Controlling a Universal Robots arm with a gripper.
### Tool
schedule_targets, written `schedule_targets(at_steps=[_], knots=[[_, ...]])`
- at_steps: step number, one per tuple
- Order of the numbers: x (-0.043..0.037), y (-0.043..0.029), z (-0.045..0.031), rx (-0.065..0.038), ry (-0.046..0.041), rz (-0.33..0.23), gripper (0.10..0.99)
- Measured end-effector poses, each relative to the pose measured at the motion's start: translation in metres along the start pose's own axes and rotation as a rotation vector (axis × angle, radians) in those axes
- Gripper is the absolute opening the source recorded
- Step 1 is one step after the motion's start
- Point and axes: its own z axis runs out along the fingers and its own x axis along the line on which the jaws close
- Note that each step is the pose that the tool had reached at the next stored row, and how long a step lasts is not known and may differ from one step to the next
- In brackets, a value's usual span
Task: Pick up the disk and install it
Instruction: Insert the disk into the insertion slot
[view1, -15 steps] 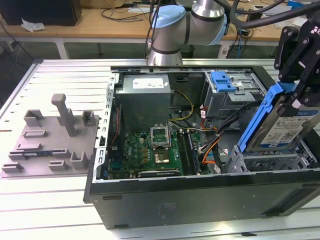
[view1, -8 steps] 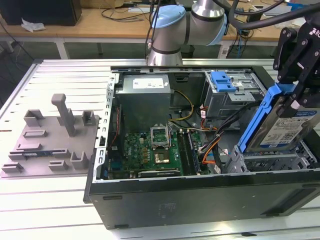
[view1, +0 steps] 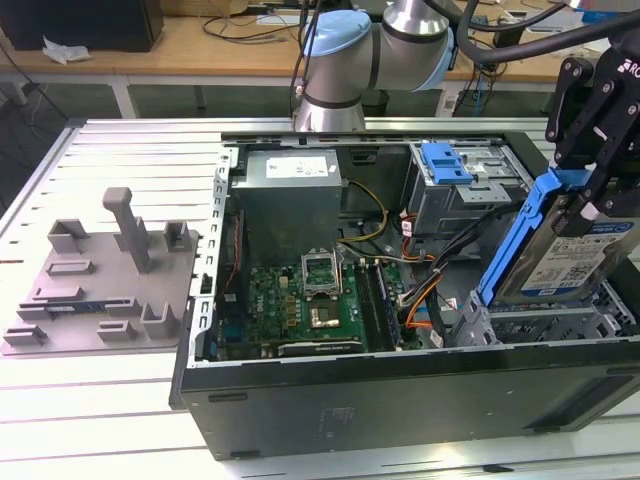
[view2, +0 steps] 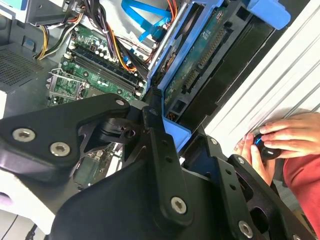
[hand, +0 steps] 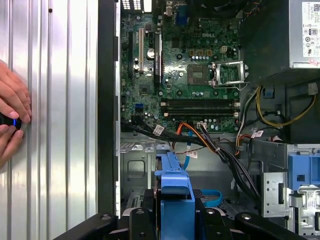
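At the open case (view1: 400, 395), black pincer (view1: 585, 200) clamping flat blue-framed disk (view1: 570, 262)

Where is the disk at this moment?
The disk is at the exterior view's right, held tilted in the gripper above the open computer case, near the metal drive cage.
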Motion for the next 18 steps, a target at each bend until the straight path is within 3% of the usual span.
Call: schedule_targets(at_steps=[8,14,18], knots=[[-0.0002,0.0003,-0.0093,0.000,0.0025,0.000,0.369],[-0.0007,0.0006,-0.0202,0.000,0.0105,0.000,0.369],[-0.0008,0.0006,-0.0217,0.000,0.0135,0.000,0.369]])
